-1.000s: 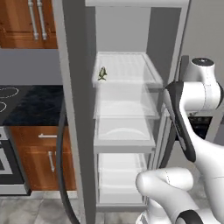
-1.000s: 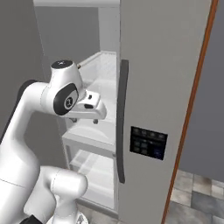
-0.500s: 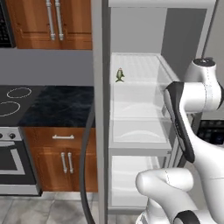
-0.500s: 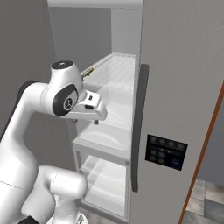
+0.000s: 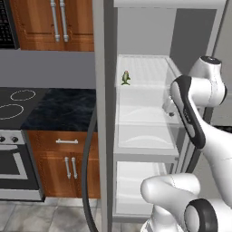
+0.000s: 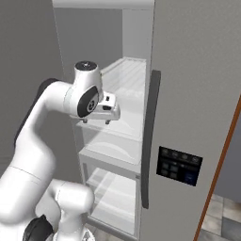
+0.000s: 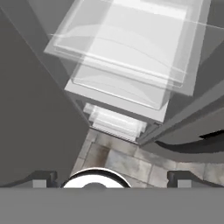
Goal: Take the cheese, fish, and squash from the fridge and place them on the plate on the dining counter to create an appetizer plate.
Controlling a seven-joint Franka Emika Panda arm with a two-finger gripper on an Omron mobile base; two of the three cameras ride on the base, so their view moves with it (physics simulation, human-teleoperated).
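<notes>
Camera shifted; fish (image 5: 125, 78) on fridge (image 5: 105, 113) shelf

soft, even, shadeless rendered light fills all three views, with no visible lamp. the fridge (image 5: 145, 113) interior is the brightest area, its white walls and clear shelves nearly washing out, so shelf edges are hard to separate, most of all in the hand view. the door's inner face and the grey wall beside it stay dim and flat. no hard cast shadows or sharp glare. textures look slightly soft and pixelated; the fish (image 5: 125, 78) is small and coarse.
</notes>
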